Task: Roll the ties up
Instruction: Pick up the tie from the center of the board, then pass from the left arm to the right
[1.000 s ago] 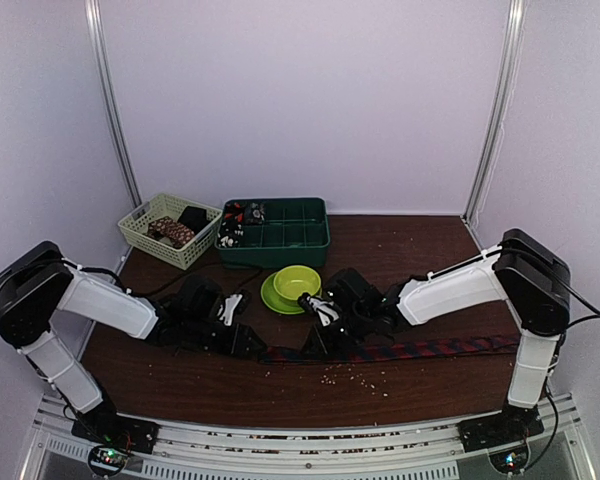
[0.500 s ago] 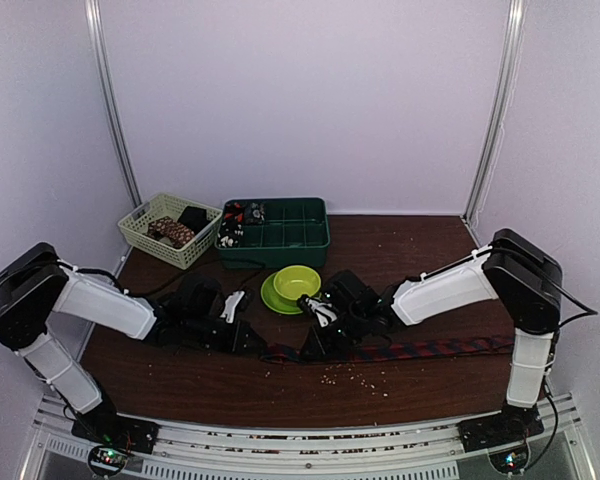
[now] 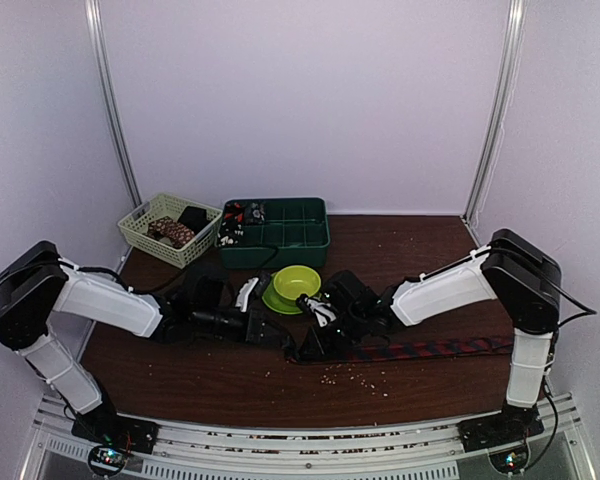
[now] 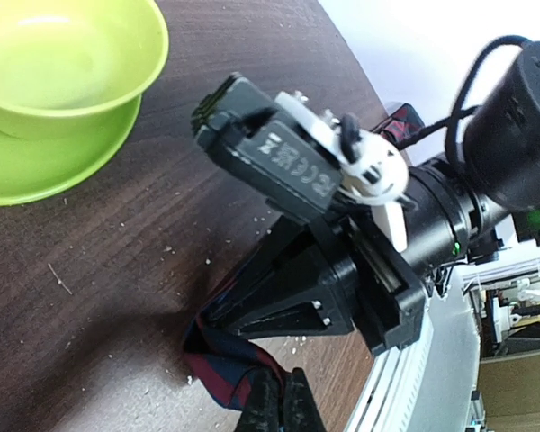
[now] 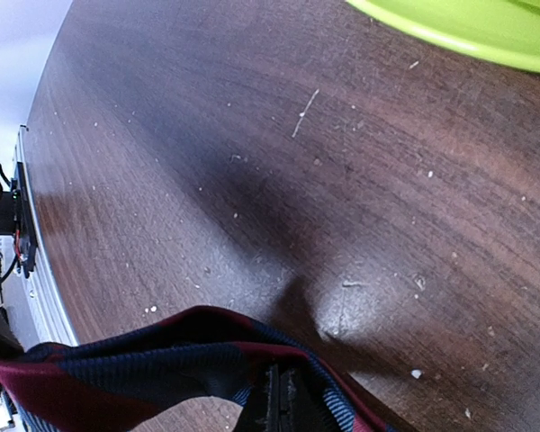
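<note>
One tie [image 3: 430,348], red and navy striped, lies along the front of the table and runs out to the right. Its left end [image 4: 218,358] is bent up off the wood. My left gripper [image 4: 281,407] is shut on that end, and in the top view the left gripper [image 3: 284,341] sits just left of my right gripper [image 3: 309,349]. In the right wrist view the right gripper [image 5: 280,401] is shut on the tie [image 5: 117,364] a little further along, with the fabric arching over its fingertips. The two grippers nearly touch.
A lime-green bowl [image 3: 296,283] on a plate [image 4: 36,166] stands just behind the grippers. Further back are a dark green compartment tray [image 3: 280,235] and a beige basket [image 3: 166,230], both holding rolled fabric. Crumbs [image 3: 355,376] are scattered in front of the tie.
My left gripper has shut on the tie's left end and moved right toward the right gripper, folding that end over. The right gripper has stayed shut, almost in place.
</note>
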